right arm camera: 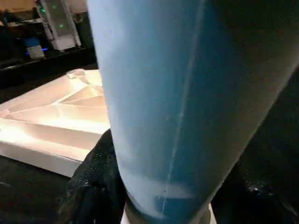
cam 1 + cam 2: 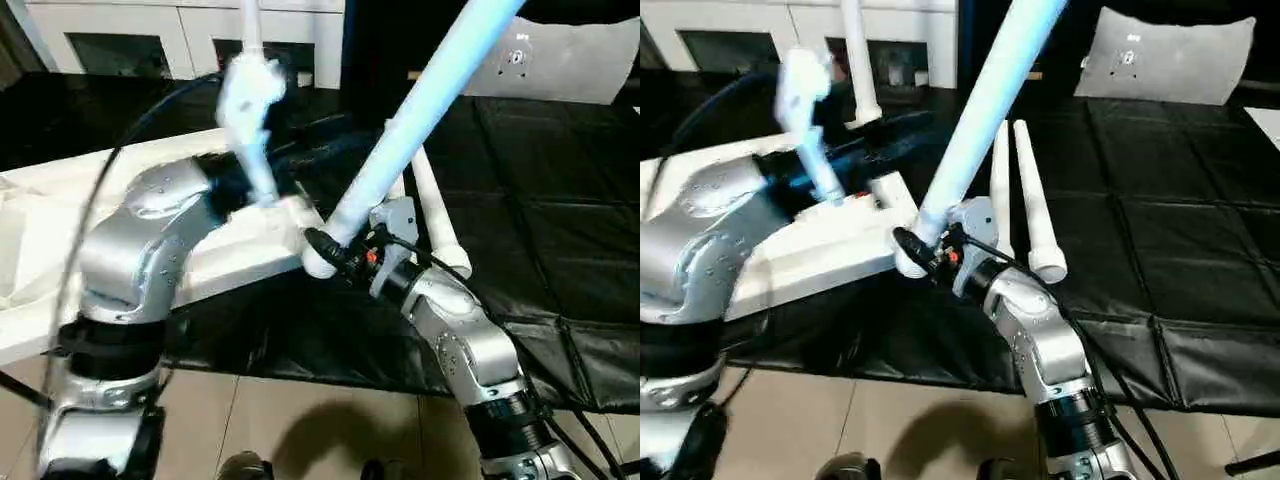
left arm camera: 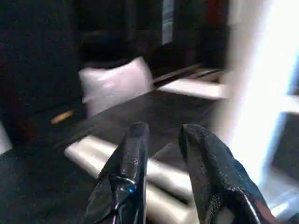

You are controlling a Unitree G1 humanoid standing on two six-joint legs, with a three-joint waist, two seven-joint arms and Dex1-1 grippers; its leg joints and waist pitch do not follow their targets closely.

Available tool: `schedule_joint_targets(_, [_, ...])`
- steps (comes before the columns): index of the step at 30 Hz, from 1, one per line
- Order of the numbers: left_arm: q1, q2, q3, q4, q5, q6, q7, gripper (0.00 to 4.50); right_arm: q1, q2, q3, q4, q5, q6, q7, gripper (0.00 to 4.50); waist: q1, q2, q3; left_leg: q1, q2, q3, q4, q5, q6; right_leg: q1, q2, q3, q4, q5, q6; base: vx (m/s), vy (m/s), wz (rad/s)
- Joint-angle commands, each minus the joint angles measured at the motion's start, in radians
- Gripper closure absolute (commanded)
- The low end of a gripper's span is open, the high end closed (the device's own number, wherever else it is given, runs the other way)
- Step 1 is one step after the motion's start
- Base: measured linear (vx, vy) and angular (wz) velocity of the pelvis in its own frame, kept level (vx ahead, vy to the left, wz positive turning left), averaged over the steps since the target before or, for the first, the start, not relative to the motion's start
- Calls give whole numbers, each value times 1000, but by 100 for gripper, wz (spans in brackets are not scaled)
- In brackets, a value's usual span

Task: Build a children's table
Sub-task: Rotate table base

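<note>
Nearest the camera, the right gripper [image 2: 925, 250] is clamped on one white tube leg [image 2: 985, 110] close to its lower end; in the right wrist view the black fingers [image 1: 91, 184] press against both sides of the tube. This leg slants up and away, out past the top of the picture, and its lower end sits at the near corner of the tabletop [image 2: 830, 245] — whether it is seated in a corner socket cannot be told.

The tabletop lies underside up on the black mat [image 2: 1160, 260], its ribs showing in the right wrist view. The left gripper [image 2: 250, 110] hangs above the tabletop, blurred; in the left wrist view its two black fingers [image 3: 128, 163] stand a little apart with nothing between them, so it is open and empty.

Just beyond the right gripper, two more legs [image 2: 1025, 200] lie side by side on the mat, touching or nearly so, their thicker ends toward the robot. Farther back, a fourth leg [image 2: 858, 60] stands upright at the far side of the tabletop. That makes four legs counted — one held, two lying, one upright.

At the back stand white cabinets [image 2: 770, 40] with dark openings, and a white cushion-like thing [image 2: 1170, 60] rests at the mat's far edge.
</note>
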Motion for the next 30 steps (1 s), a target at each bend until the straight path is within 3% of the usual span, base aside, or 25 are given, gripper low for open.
schedule_joint_targets(1, [28, 28, 62, 4, 42, -7, 89, 275, 15, 1, -29, -69, 8, 27, -32, 261, 2, 19, -90, -3, 7, 2, -61, -127, -2, 70, -64, 47, -79, -260, -104, 0, 0, 0])
schedule_joint_targets(3, [101, 34, 116, -26, 76, -8, 180, 275, 39, 5, -53, -126, 14, 73, -82, 261, -1, 16, -91, -5, 8, 1, -61, -129, -7, 71, -61, 46, -77, -222, -106, 0, 0, 0])
schedule_joint_targets(6, [217, 18, 144, -108, 107, 51, 247, 275, 69, 10, -74, -203, 7, 158, -160, 261, -3, 20, -94, -3, 11, 1, -61, -116, -7, 67, -58, 47, -72, -181, -118, 0, 0, 0])
schedule_joint_targets(7, [252, 0, 157, -134, 112, 80, 275, 275, 82, 12, -79, -235, 25, 187, -167, 261, -4, 26, -97, 0, 13, 1, -59, -113, -8, 64, -57, 48, -66, -155, -131, 0, 0, 0])
schedule_joint_targets(9, [329, -43, 177, -192, 135, 109, 334, 275, 109, 21, -88, -310, 67, 258, -189, 261, -2, 21, -92, -6, 12, 2, -60, -133, 2, 66, -58, 47, -73, -171, -132, 0, 0, 0])
schedule_joint_targets(11, [446, -105, 188, -273, 127, 99, 368, 275, 144, 37, -91, -403, 120, 312, -207, 261, 0, 17, -92, -9, 14, 0, -62, -142, 9, 69, -63, 47, -77, -210, -114, 0, 0, 0])
schedule_joint_targets(12, [453, -108, 187, -277, 125, 97, 369, 275, 146, 37, -91, -407, 123, 312, -207, 261, 1, 16, -90, -10, 13, 2, -62, -154, 13, 64, -62, 46, -84, -241, -101, 0, 0, 0])
schedule_joint_targets(13, [533, -150, 186, -330, 112, 74, 411, 275, 170, 46, -88, -448, 127, 316, -221, 261, 1, 16, -90, -10, 10, 2, -63, -167, 12, 62, -60, 45, -88, -278, -84, 0, 0, 0])
schedule_joint_targets(15, [602, -188, 185, -374, 98, 47, 440, 275, 194, 50, -91, -469, 121, 316, -235, 261, -2, 10, -84, -13, 14, 2, -68, -193, 10, 61, -62, 45, -97, -323, -66, 0, 0, 0])
schedule_joint_targets(18, [637, -185, 161, -403, 95, 33, 426, 275, 224, 37, -88, -480, 111, 304, -228, 261, 0, 12, -81, -2, 6, 2, -69, -266, 12, 45, -56, 42, -118, -470, 2, 0, 0, 0])
schedule_joint_targets(19, [648, -181, 142, -418, 106, 49, 424, 275, 251, 26, -90, -492, 104, 314, -228, 261, 0, 6, -80, 0, 4, 3, -69, -278, 13, 42, -56, 41, -123, -498, 16, 0, 0, 0])
schedule_joint_targets(20, [645, -186, 136, -418, 113, 55, 423, 275, 269, 25, -98, -503, 113, 333, -235, 261, 2, 13, -79, 6, 5, -1, -70, -303, 9, 35, -55, 40, -129, -524, 36, 0, 0, 0])
schedule_joint_targets(21, [644, -187, 135, -417, 114, 53, 422, 275, 271, 25, -99, -504, 114, 335, -235, 261, 2, 5, -81, 0, 1, 0, -71, -302, 20, 41, -63, 44, -127, -533, 39, 0, 0, 0])
schedule_joint_targets(22, [637, -191, 134, -411, 118, 57, 423, 275, 280, 28, -104, -514, 128, 350, -240, 261, 2, 4, -80, -6, -5, 1, -72, -296, 31, 46, -70, 48, -128, -556, 39, 0, 0, 0])
schedule_joint_targets(23, [620, -177, 113, -391, 137, 47, 422, 275, 290, 24, -101, -528, 133, 370, -254, 261, 7, 15, -81, -10, -9, 2, -69, -285, 44, 49, -84, 55, -129, -591, 38, 0, 0, 0])
schedule_joint_targets(24, [612, -173, 105, -384, 142, 45, 425, 275, 292, 22, -98, -532, 131, 375, -260, 261, 22, 13, -85, -16, -13, 0, -48, -219, 102, 54, -134, 91, -144, -675, 32, 0, 0, 0])
schedule_joint_targets(25, [610, -171, 103, -382, 143, 44, 426, 275, 293, 22, -97, -533, 130, 376, -262, 261, 22, 13, -85, -16, -13, 0, -48, -219, 102, 54, -134, 91, -144, -675, 32, 0, 0, 0])
schedule_joint_targets(26, [598, -171, 98, -371, 139, 43, 438, 275, 297, 23, -100, -533, 128, 377, -273, 261, 38, 0, -86, -37, -14, -22, 11, -147, 166, 70, -216, 147, -167, -763, 18, -14, 87, 3])
schedule_joint_targets(27, [595, -171, 97, -369, 138, 42, 439, 275, 298, 28, -107, -531, 128, 378, -283, 261, 49, 1, -88, -50, -3, -45, 43, -115, 186, 75, -259, 175, -172, -767, -17, -14, 87, 3])
schedule_joint_targets(28, [586, -168, 95, -359, 137, 49, 444, 275, 301, 40, -132, -520, 130, 383, -309, 261, 49, 6, -86, -55, 1, -56, 46, -108, 189, 75, -264, 175, -172, -748, -46, -11, 135, 3])
schedule_joint_targets(29, [583, -174, 100, -354, 131, 56, 450, 275, 304, 38, -144, -514, 123, 379, -320, 261, 47, 29, -86, -38, 11, -64, 0, -103, 195, 61, -210, 129, -159, -651, -106, -9, 172, 1])
schedule_joint_targets(30, [582, -178, 105, -353, 127, 61, 454, 275, 306, 36, -150, -512, 117, 376, -326, 261, 21, 46, -89, -8, 6, -38, -54, -166, 192, 30, -89, 62, -111, -524, -127, -9, 172, 1])
